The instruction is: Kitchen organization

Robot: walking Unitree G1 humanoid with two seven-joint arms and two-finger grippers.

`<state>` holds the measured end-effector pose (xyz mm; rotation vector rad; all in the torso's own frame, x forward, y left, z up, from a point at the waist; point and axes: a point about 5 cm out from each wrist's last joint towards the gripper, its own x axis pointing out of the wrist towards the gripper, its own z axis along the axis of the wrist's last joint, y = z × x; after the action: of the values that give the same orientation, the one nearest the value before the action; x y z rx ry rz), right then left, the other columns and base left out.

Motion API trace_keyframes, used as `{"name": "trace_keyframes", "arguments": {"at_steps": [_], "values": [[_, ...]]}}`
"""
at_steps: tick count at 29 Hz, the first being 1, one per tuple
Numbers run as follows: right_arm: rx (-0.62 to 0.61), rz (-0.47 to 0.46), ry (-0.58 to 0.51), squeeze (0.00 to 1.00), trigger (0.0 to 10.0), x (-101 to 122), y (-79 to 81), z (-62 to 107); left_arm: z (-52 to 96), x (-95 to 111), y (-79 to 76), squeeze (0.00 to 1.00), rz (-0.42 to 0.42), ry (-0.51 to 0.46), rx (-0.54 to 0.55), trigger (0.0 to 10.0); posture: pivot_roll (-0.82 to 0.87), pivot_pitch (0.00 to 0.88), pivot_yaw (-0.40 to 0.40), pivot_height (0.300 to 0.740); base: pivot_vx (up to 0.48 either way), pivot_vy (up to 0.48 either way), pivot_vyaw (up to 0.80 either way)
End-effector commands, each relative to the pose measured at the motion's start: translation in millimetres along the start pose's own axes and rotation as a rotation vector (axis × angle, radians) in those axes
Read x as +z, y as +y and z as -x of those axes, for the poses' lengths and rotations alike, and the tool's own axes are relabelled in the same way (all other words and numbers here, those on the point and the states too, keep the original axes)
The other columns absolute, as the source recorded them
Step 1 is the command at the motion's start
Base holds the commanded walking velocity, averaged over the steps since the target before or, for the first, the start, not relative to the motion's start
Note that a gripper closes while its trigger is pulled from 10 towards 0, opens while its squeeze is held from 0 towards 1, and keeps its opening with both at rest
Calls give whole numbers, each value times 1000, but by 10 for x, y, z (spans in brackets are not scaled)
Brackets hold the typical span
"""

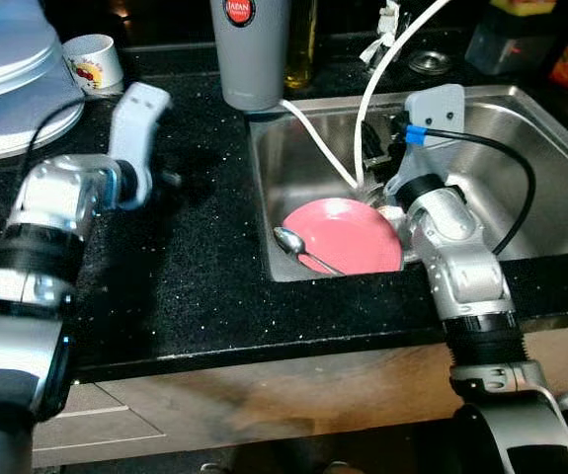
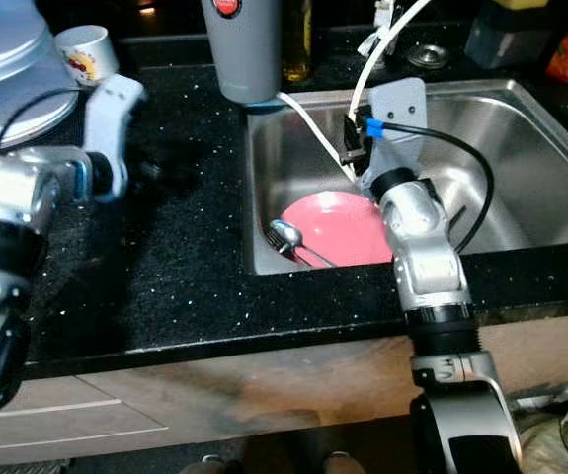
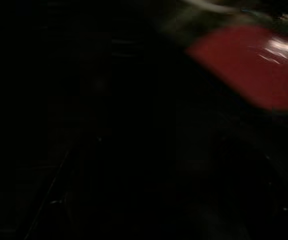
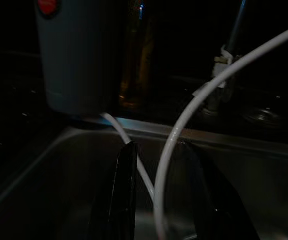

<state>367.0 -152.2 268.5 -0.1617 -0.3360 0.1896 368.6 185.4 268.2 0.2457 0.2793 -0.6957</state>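
Right gripper [image 4: 156,200] spread inside steel sink [image 1: 521,138], white hose [image 4: 184,115] between its fingers, pink plate [image 1: 348,235] just nearer the robot, left gripper's state unclear.

The black speckled stone surface [image 1: 204,286] carries a tall grey canister [image 1: 252,54] at twelve o'clock, a white printed mug [image 1: 94,62] at eleven, and a stainless steel sink [image 1: 550,148] at two.

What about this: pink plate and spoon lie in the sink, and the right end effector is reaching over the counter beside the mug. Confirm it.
One detail is wrong. The pink plate and spoon do lie in the sink, but the right end effector reaches into the sink above the plate, beside the white hose, not over the counter. The left eye view shows this.
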Motion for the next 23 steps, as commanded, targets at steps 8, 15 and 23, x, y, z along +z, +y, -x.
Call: {"name": "trace_keyframes", "arguments": {"at_steps": [8,15,23], "values": [[-1,14,5,0,10000,12,-27,-27,256,169,-271,0,-30,-141,-244,10000,17,175,5,740,0,0,0],[-2,14,7,0,10000,8,-44,-38,253,261,303,0,57,-252,412,10000,20,174,-9,740,0,0,0],[17,17,7,0,10000,3,-6,-75,-26,-12,112,0,3,-124,298,10000,18,178,-16,740,0,0,0]]}}
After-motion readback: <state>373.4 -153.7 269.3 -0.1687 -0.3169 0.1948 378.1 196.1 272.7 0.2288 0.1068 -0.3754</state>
